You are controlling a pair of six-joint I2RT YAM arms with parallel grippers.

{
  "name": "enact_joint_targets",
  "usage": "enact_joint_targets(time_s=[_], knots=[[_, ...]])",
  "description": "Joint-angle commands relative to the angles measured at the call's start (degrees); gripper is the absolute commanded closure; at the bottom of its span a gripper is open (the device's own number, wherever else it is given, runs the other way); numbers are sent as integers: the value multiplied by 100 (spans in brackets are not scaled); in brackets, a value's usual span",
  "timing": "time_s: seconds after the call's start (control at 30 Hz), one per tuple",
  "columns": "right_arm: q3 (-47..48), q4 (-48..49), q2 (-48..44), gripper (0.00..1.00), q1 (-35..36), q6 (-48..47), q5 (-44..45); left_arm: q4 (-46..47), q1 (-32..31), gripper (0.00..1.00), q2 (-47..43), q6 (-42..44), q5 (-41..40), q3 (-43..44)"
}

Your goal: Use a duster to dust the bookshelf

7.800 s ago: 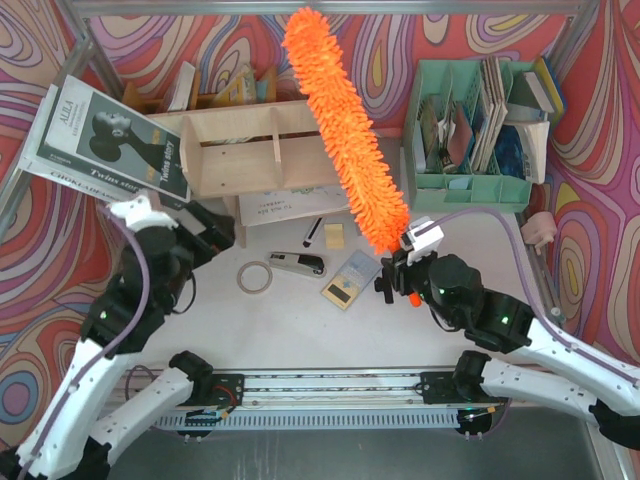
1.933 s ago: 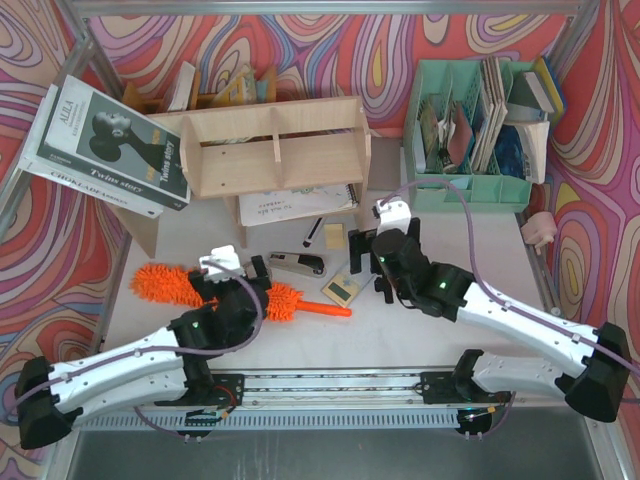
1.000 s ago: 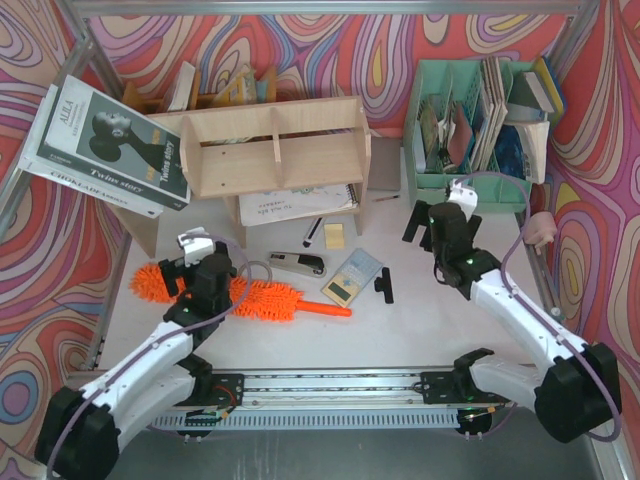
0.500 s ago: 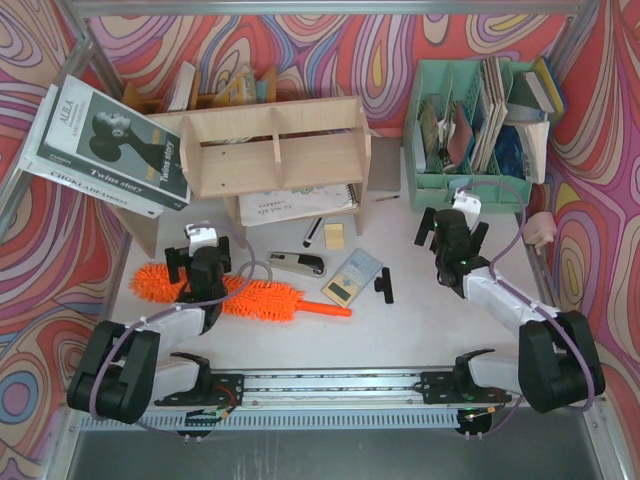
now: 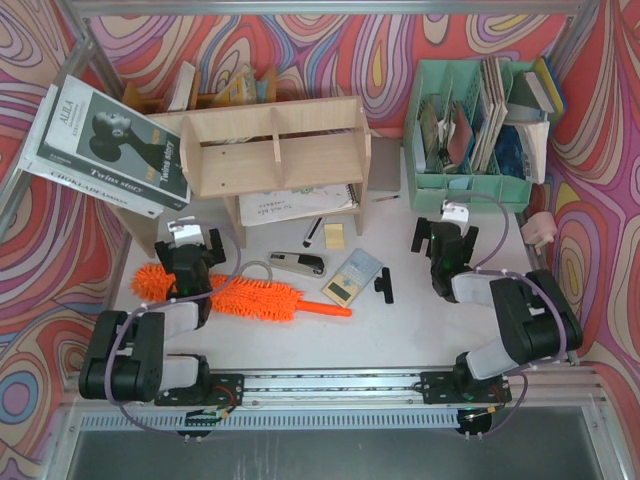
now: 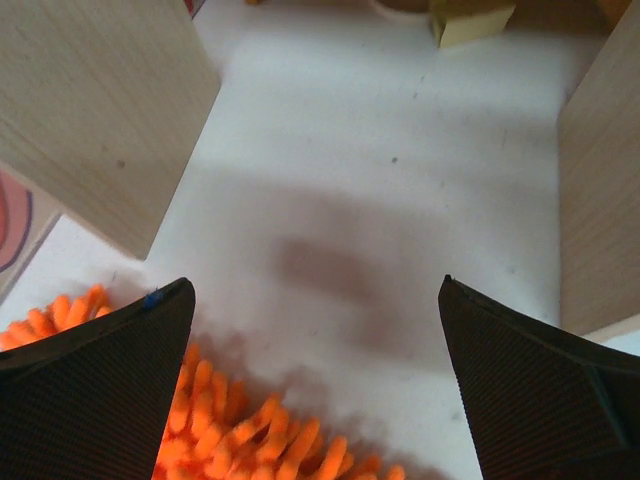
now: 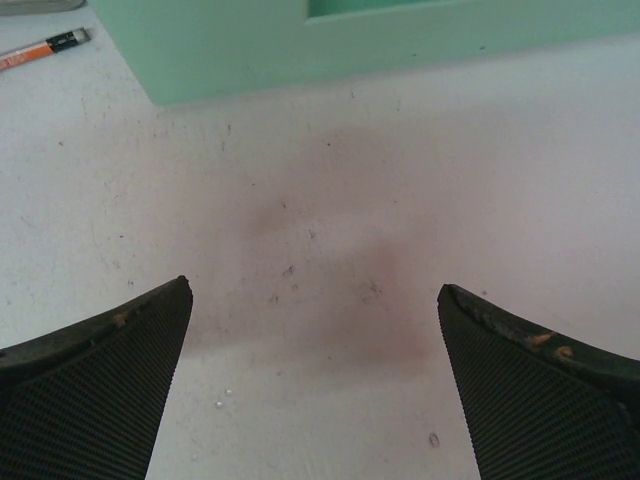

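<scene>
From above, the left gripper [image 5: 193, 240] sits at 8 o'clock on the table [image 5: 420, 330], jaws spread wide and holding nothing. It hangs over the fluffy end of the one duster [image 5: 250, 295], which lies flat with its handle pointing to 4 o'clock. The right gripper [image 5: 443, 233], at 3 o'clock, is equally wide apart and empty, just short of the single mint-green organiser [image 5: 470, 187]. The one bookshelf [image 5: 270, 150], with two tiers, stands at 11 o'clock, apart from the duster.

In the left wrist view, the left gripper [image 6: 315, 290] shows two dark fingers [image 6: 90, 390] far apart with table and orange duster strands between them. Orange duster [image 6: 230, 440] strands lie at 7 o'clock, by the left finger; whether they touch it I cannot tell. Two pale wooden bookshelf [image 6: 100, 110] panels stand at 10 and 3 o'clock.

In the right wrist view, the right gripper [image 7: 312, 290] is fully splayed over bare table, touching nothing. The organiser [image 7: 300, 40] wall is at 12 o'clock, and one pencil [image 7: 40, 48] at 10 o'clock.
</scene>
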Motion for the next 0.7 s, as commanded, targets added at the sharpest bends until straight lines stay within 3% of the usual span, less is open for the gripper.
enact_joint_targets(time_s=[0.0,0.1,0.2,0.27,0.33,0.4,0.5,0.57,0.67], knots=[[-123,1410,418,1,-94,-455,-332,1615,228,2,733,-393,705,-269],[-373,2033,421,1,-151,-712,-640,2643,461,1,1639,-480,1082,-297],[-607,2736,562,1,-289,-856,-1206,1340,557,2,1232,-645,1150,15],[-740,3314,941,1,-406,-828,-1573,1647,609,2,1444,-650,1223,55],[-693,3545,1229,1,-437,-915,-1785,1030,641,1,1218,-780,1123,169],[-686,3461,1205,1,-497,-884,-1930,1381,674,2,1422,-886,895,144],[-673,3453,1212,1,-500,-907,-1906,905,683,2,1266,-930,886,272],[-666,3400,1201,1,-499,-907,-1901,1232,678,2,1380,-898,907,195],[-669,3414,1196,1,-499,-915,-1895,1006,675,1,1295,-927,878,240]])
